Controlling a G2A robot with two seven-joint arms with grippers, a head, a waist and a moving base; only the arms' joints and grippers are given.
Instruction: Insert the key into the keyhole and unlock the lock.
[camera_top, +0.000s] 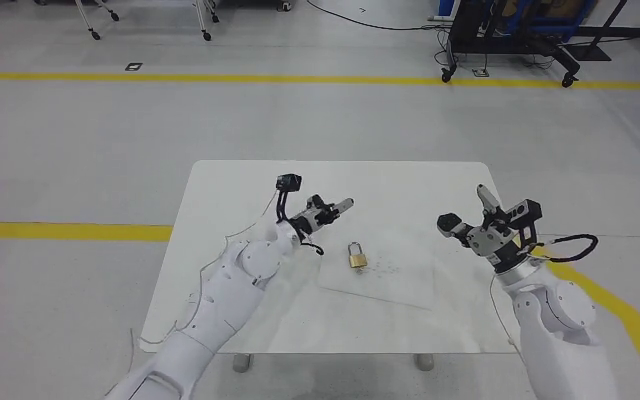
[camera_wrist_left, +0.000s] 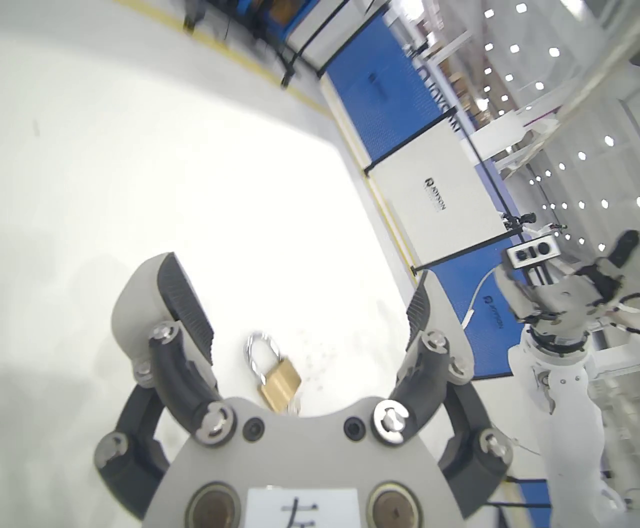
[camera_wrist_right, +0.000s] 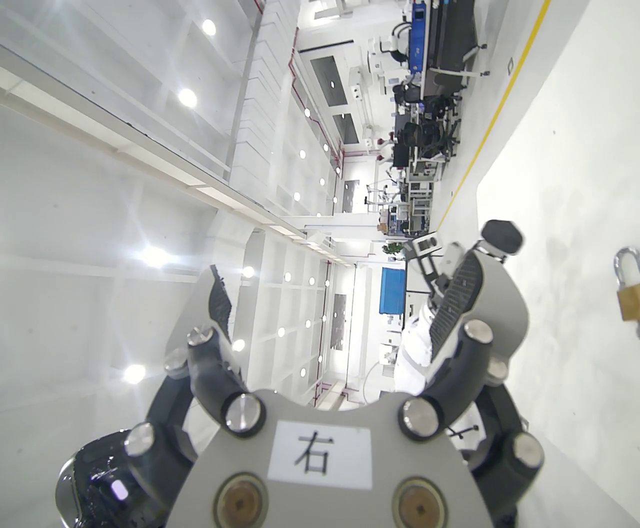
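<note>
Left pincer (camera_wrist_left: 305, 310) sits closest to my lens, jaws spread wide with nothing between the ribbed pads (camera_wrist_left: 187, 305). Just ahead of it and a little below, lined up with that gap, the lock (camera_wrist_left: 277, 375) lies flat on a thin sheet (camera_top: 400, 285) on the table (camera_top: 230, 200). Its shackle (camera_wrist_left: 257, 350) points away from the pincer and its body (camera_wrist_left: 282, 382) is nearer. Right pincer (camera_wrist_right: 340, 300) is also wide open and holds nothing. The lock is well apart from it, off to the side facing my other arm and lower than its fingertips.

I cannot make out the key. Something pale shows at the near end of the body, half hidden behind the left pincer's base plate, and it is too small to name.

I judge the lock to be small, dense and fully rigid: smooth brass with a polished steel shackle. Squeezing won't hurt it, but it may skate across the sheet or twist between the pads if I catch it off-centre. I would close across the body's two broad faces, or its narrow sides if I come straight down, keeping the pads on the shackle half. That should leave the end where I expect the keyhole free. The round, slick shackle is a poor hold for resisting a turning key. A key would be thin and light and awkward to lift off a flat surface, so I would pinch it by the bow.
</note>
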